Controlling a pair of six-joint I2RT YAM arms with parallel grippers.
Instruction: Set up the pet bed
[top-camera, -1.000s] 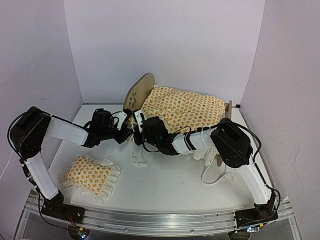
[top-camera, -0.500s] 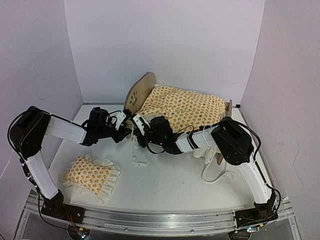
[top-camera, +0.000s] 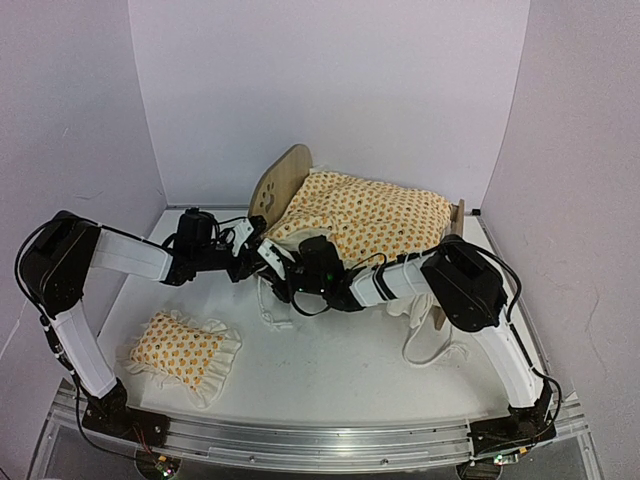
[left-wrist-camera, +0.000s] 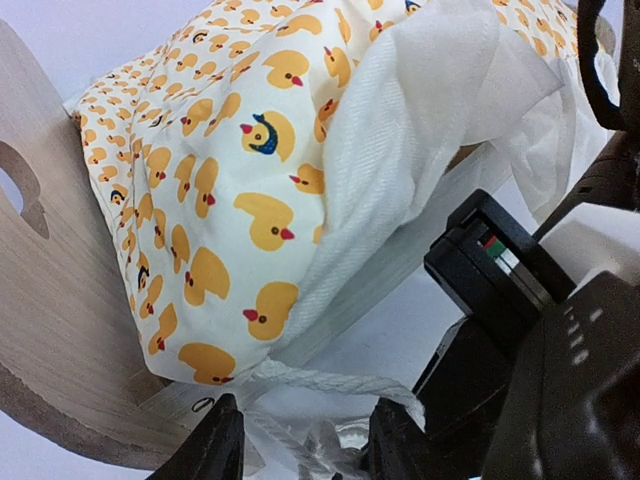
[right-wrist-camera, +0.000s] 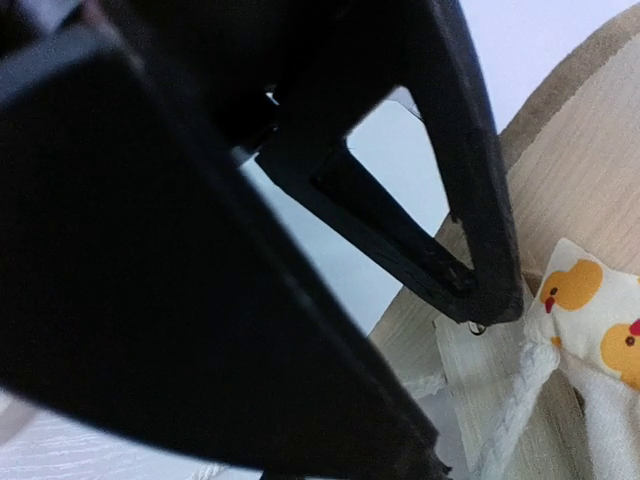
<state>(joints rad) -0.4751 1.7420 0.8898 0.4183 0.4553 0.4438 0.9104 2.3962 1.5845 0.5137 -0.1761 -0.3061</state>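
The pet bed (top-camera: 281, 184) stands at the back, its rounded plywood headboard (left-wrist-camera: 50, 300) on the left. A duck-patterned ruffled blanket (top-camera: 370, 215) covers it and hides the mattress. My left gripper (top-camera: 247, 259) is low at the headboard's near corner. It is open, and the blanket's white trim (left-wrist-camera: 330, 385) lies loose between its fingers (left-wrist-camera: 215, 450). My right gripper (top-camera: 276, 264) is right beside it at the same corner and is shut; I cannot see anything in it. In the right wrist view, dark arm parts block most of the frame, leaving only the headboard (right-wrist-camera: 590, 160) and a blanket corner (right-wrist-camera: 585, 290).
The small matching pillow (top-camera: 185, 345) lies on the table at the front left. White blanket trim (top-camera: 430, 345) hangs down to the table by the bed's right end, near the footboard (top-camera: 458, 214). The right arm's black body (left-wrist-camera: 520, 330) crowds the left gripper.
Both grippers have shifted only a little at the bed's near side, by the base of the headboard. The blanket and pillow have stayed put.
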